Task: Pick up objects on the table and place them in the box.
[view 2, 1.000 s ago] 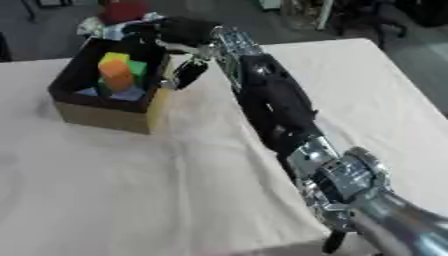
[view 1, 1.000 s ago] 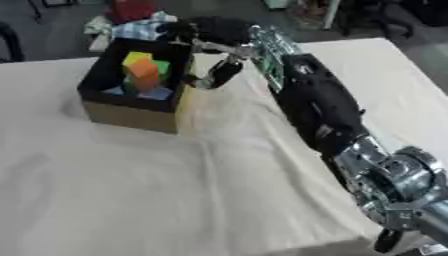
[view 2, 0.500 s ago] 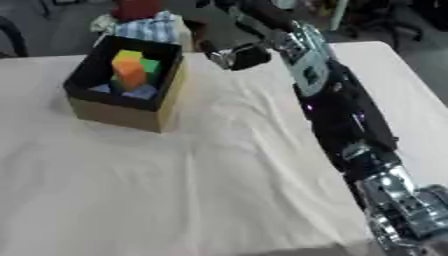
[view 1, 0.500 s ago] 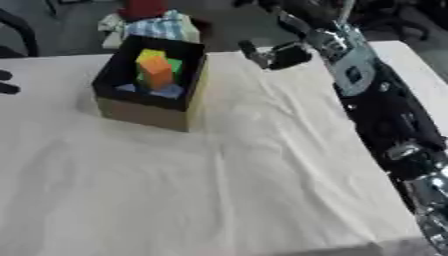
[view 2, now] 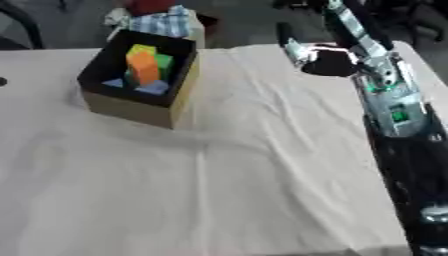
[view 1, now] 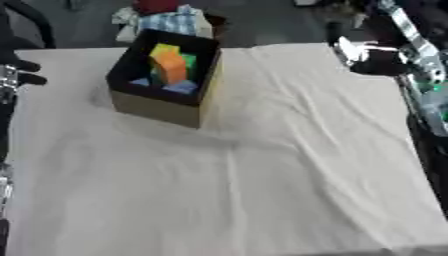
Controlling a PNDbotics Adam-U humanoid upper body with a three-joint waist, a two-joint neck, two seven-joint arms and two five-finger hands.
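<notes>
A black-lined cardboard box (view 1: 161, 108) stands at the table's far left. Inside it an orange block (view 1: 172, 68) stands upright, with a yellow block (view 1: 163, 50) and a green block (view 1: 188, 61) behind it and blue pieces (view 1: 182, 88) in front. My right hand (view 2: 327, 63) hovers over the far right of the table, well away from the box, with one finger pointing up and nothing in it. My left hand (view 1: 21, 72) shows at the left edge, fingers spread toward the box and holding nothing.
A wrinkled cream cloth (view 1: 262, 175) covers the table. Behind the box, off the table, lie a checked bundle (view 1: 172, 21) and something red (view 1: 156, 5). My right forearm (view 2: 394, 110) runs down the right side.
My right hand has drawn back from the box's right rim, moving right across the far edge of the table. The camera has shifted as well, and the blocks stay in the box.
</notes>
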